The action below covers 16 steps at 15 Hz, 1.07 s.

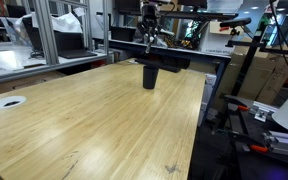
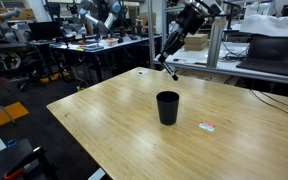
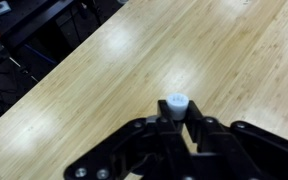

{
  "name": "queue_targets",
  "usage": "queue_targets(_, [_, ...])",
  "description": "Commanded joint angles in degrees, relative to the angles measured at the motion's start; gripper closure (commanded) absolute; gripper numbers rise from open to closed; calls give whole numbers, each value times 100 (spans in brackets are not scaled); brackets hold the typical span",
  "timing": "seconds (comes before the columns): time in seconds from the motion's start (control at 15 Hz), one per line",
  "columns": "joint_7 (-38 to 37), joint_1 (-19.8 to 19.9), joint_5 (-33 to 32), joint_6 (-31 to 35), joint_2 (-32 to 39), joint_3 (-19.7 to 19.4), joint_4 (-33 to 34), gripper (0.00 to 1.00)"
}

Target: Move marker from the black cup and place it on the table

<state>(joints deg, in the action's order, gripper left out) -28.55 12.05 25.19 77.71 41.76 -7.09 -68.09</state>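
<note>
The black cup (image 1: 150, 76) stands upright on the bamboo table (image 1: 94, 120), and shows in both exterior views (image 2: 168, 108). My gripper (image 1: 149, 36) hangs well above the cup, raised clear of it (image 2: 166, 60). It is shut on the marker (image 2: 171, 71), a thin dark stick pointing down from the jaws. In the wrist view the marker's light round end (image 3: 177, 103) sticks out between the closed fingers (image 3: 177, 125), over bare table (image 3: 214, 50). The cup is out of the wrist view.
A flat white disc with a hole (image 1: 9, 101) lies near one table edge. A small white and red item (image 2: 207, 126) lies on the table close to the cup. Benches, frames and equipment surround the table.
</note>
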Motion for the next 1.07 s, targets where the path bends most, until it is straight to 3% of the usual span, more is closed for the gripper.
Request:
queue_targets(0.0, [125, -431, -381, 425, -624, -6, -705, 95])
queue_targets(0.4, [159, -1244, -1131, 1959, -752, 117, -1665, 95])
queue_targets(0.73, [273, -1398, -1128, 2943, -755, 208, -2359, 95])
queue_targets(1.0, [185, -1385, -1080, 3052, -803, 219, -2584, 95])
